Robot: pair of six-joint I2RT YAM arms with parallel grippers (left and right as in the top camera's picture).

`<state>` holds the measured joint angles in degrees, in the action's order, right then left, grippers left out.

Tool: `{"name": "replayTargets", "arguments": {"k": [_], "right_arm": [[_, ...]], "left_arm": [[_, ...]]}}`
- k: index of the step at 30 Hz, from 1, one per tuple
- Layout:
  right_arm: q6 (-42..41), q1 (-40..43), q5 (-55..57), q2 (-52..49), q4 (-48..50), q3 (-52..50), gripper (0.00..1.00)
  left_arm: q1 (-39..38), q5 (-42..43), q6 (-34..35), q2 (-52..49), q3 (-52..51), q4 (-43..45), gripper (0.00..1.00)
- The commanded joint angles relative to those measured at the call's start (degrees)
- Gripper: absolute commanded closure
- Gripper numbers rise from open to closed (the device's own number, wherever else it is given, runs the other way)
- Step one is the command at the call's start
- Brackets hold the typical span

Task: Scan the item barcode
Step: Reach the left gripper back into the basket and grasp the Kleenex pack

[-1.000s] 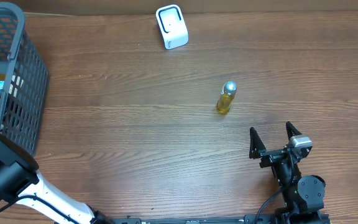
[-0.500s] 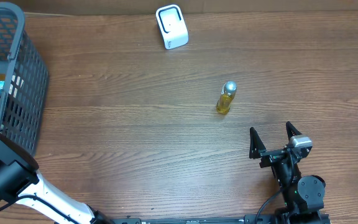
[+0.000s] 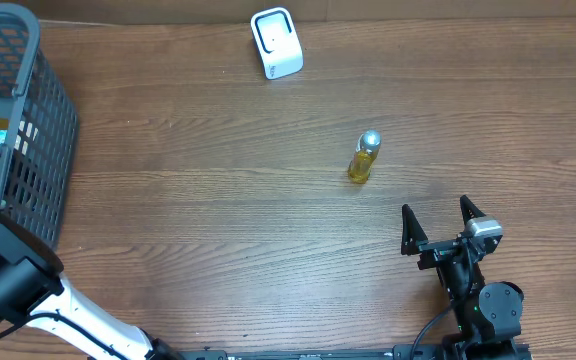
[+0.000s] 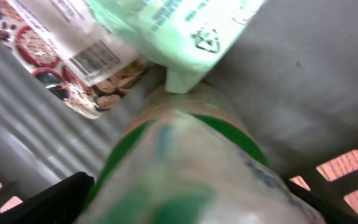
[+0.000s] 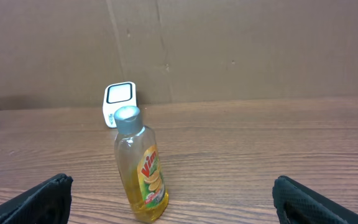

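Inside the grey basket (image 3: 30, 150) at the table's left edge, my left gripper (image 4: 185, 208) stands open, its black fingers (image 4: 48, 199) on either side of a blurred green-and-white item (image 4: 185, 162) that fills the gap. Above it lie a pale green pouch (image 4: 185, 28) and a packet with a barcode (image 4: 95, 59). The white scanner (image 3: 276, 42) stands at the table's far edge. My right gripper (image 3: 438, 228) rests open near the front edge, empty. It faces a yellow bottle (image 5: 140, 168) with the scanner (image 5: 119, 102) behind.
The yellow bottle (image 3: 364, 158) stands upright in the middle right of the wooden table, a little beyond the right gripper. The basket's walls (image 4: 347, 180) close in around the left gripper. A brown cardboard wall (image 5: 229, 50) backs the table.
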<state>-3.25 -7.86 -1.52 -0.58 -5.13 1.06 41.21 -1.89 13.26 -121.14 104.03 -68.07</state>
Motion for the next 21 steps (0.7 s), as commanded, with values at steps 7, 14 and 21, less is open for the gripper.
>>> {"name": "replayTargets", "arguments": {"k": [7,14,21], "right_arm": [[-0.4,0.2,0.0,0.4,0.4,-0.6,0.0],[-0.4,0.2,0.0,0.4,0.4,-0.6,0.0],[-0.4,0.2,0.0,0.4,0.4,-0.6,0.0]], "left_arm": [[-0.5,0.4,-0.4,-0.7,-0.9,0.0,0.16],[-0.5,0.4,-0.4,-0.7,-2.6,1.2,0.12],[-0.5,0.5,-0.4,-0.7,-3.9,2.4,0.29]]}}
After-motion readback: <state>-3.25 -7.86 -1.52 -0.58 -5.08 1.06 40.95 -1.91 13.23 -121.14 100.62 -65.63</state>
